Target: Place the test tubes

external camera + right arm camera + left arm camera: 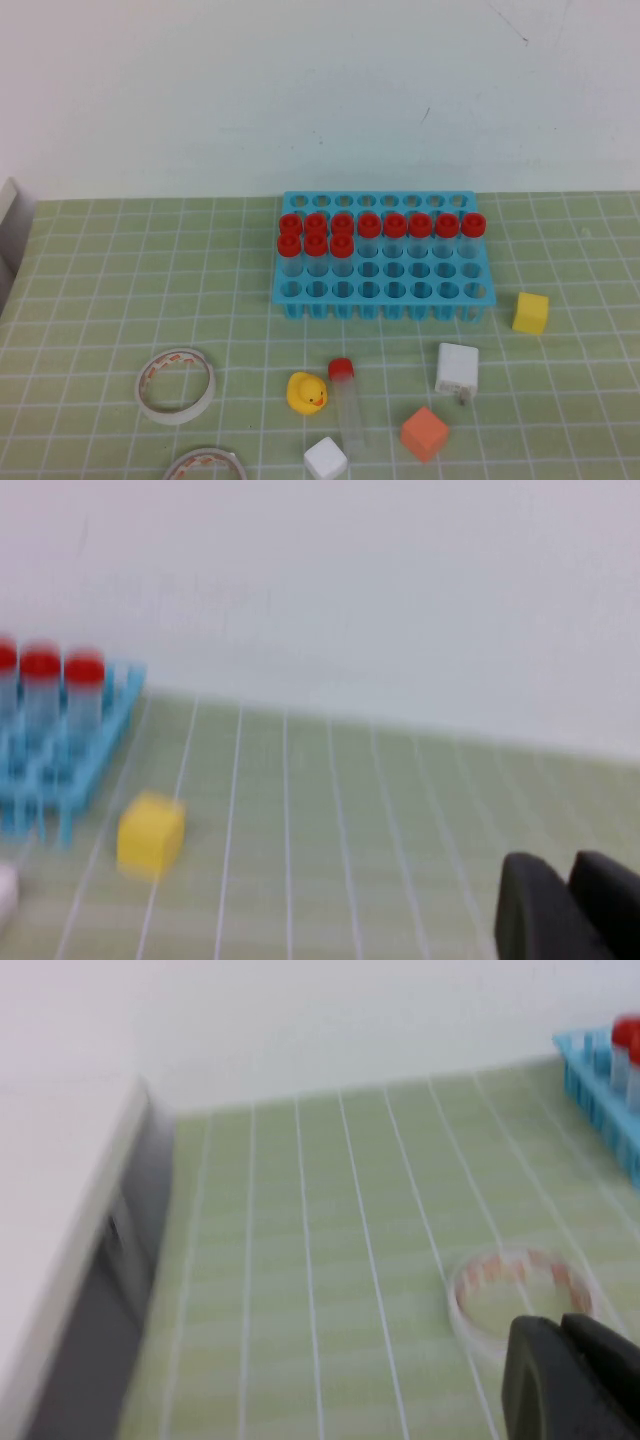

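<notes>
A blue test tube rack [380,292] stands at the middle of the green mat, with several red-capped tubes [381,226] upright in its back rows. One loose tube [348,405] with a red cap lies flat on the mat in front of the rack. Neither arm shows in the high view. My left gripper [560,1325] is shut and holds nothing; it hovers near a tape roll [520,1290], with the rack's corner [600,1090] farther off. My right gripper [570,865] has its fingers together over bare mat, far from the rack [60,750].
Around the loose tube lie a yellow duck [306,393], a white cube [325,460], an orange cube [424,432] and a white charger [457,368]. A yellow cube [531,312] sits right of the rack. Two tape rolls [176,385] lie front left. A grey box [8,235] borders the left edge.
</notes>
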